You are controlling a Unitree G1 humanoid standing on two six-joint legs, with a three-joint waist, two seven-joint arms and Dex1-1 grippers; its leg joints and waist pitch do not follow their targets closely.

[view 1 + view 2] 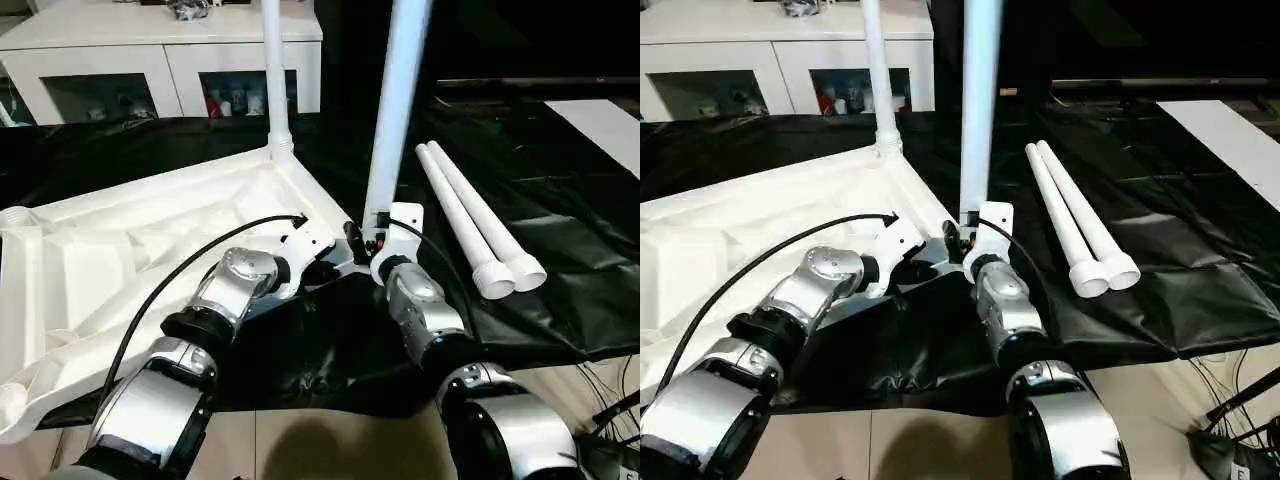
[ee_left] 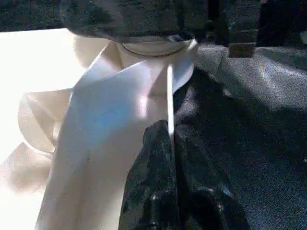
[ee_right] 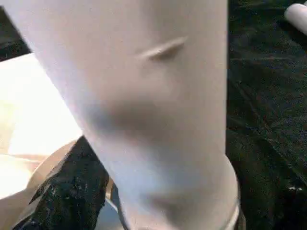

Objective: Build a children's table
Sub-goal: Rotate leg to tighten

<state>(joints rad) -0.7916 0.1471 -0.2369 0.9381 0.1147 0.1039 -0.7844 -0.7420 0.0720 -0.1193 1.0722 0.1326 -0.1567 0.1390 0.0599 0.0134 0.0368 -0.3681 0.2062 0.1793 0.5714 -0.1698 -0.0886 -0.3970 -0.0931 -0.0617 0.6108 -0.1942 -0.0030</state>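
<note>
The children's table top (image 1: 150, 230) lies upside down on a black sheet, ribbed underside up. One white leg (image 1: 274, 70) stands upright in its far corner socket. A second leg (image 1: 395, 100) stands upright at the near right corner, and my right gripper (image 1: 374, 218) is around its base. That leg (image 3: 158, 110) looms very close in the right wrist view. My left gripper (image 1: 322, 266) is just left of that corner. It is shut on a thin white rib of the table top (image 2: 170, 96).
Two loose white legs (image 1: 468, 215) lie side by side on the black sheet (image 1: 570, 240) to the right. A white cabinet (image 1: 160, 60) with glass doors stands behind. Cables (image 1: 615, 420) lie on the floor at the near right.
</note>
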